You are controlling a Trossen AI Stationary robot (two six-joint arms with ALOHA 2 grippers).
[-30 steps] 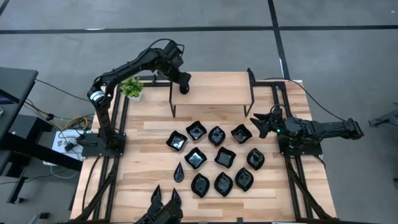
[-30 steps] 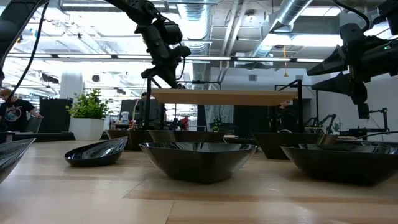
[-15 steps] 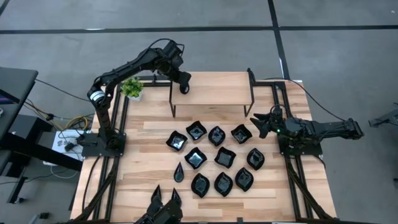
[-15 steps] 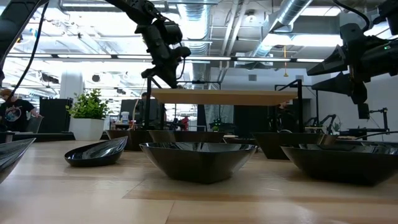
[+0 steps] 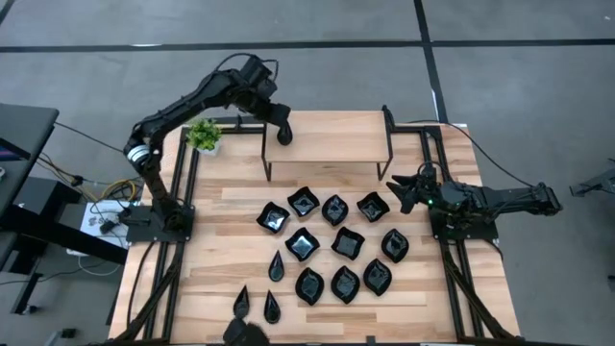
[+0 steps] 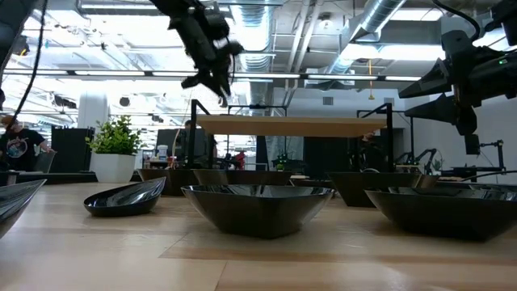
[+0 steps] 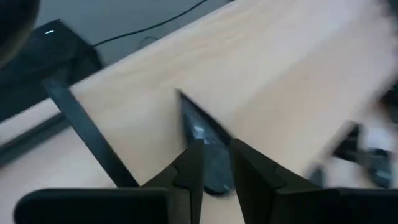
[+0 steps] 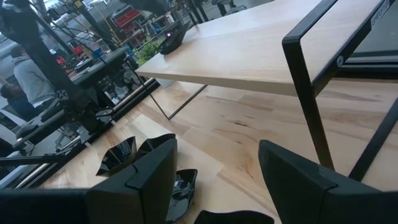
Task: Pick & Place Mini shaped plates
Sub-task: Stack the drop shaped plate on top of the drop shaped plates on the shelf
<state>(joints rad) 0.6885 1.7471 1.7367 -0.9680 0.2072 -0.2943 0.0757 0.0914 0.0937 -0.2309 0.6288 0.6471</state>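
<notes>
The left arm let go of a little plate on the shelf and lifted up.

From above, the left gripper (image 5: 280, 123) was still over the shelf; the teardrop plate (image 5: 284, 135) lay on the raised shelf (image 5: 336, 135). From table height, the gripper hung higher than before. Its wrist camera showed its fingers (image 7: 189, 171) slightly apart, holding nothing. The right gripper (image 8: 214, 165) waited, half open, beside the other plates (image 5: 334, 209).

Apart from a small white label on the shelf's black frame, no text, label, brand, number or sign can be read anywhere in these views, on the table, the arms or the room behind.
</notes>
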